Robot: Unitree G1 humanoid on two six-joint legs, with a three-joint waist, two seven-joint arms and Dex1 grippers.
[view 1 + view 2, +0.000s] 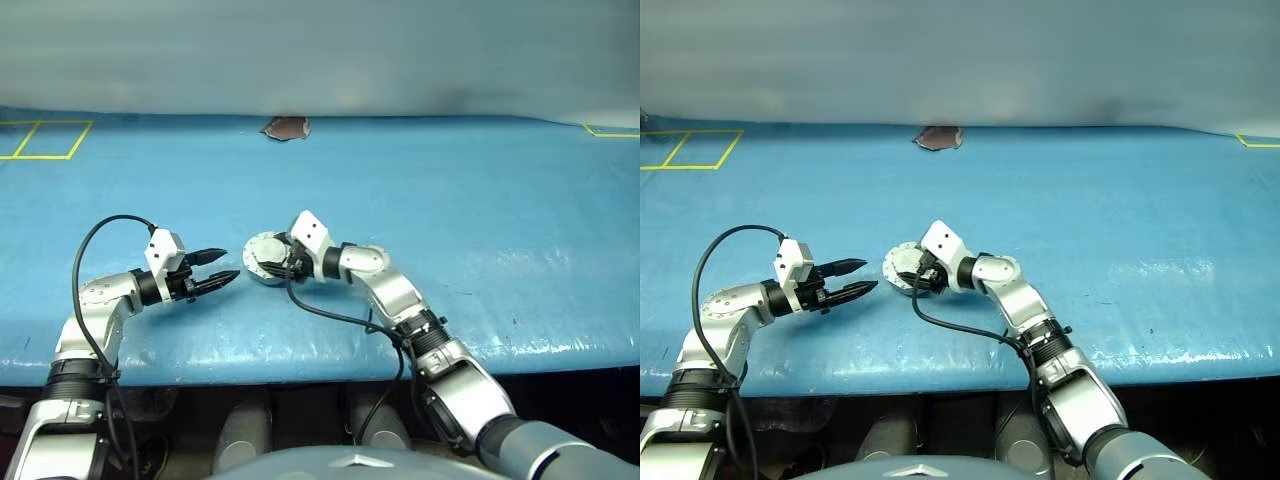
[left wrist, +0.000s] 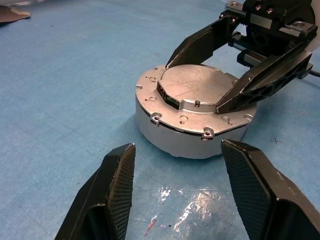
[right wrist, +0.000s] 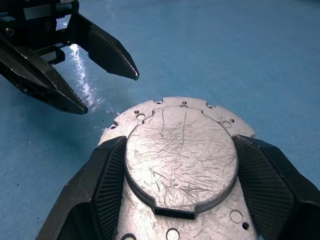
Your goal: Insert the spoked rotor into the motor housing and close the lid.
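Observation:
The motor housing (image 2: 190, 135), a short round silver can, stands on the blue table with the lid (image 3: 180, 150) lying flat on top of it. My right gripper (image 1: 268, 262) reaches over it from the right. Its two fingers (image 2: 260, 80) rest on the lid's rim, and the pads press the raised scratched plate from both sides. My left gripper (image 1: 225, 265) hovers a short way left of the housing. It points at the housing, open and empty. The spoked rotor is hidden from view.
A brown torn patch (image 1: 286, 128) marks the table's far edge. Yellow tape outlines (image 1: 45, 140) lie at the far left and far right corners. Black cables (image 1: 330, 312) loop off both wrists, and the table's front edge (image 1: 300, 368) runs just below the arms.

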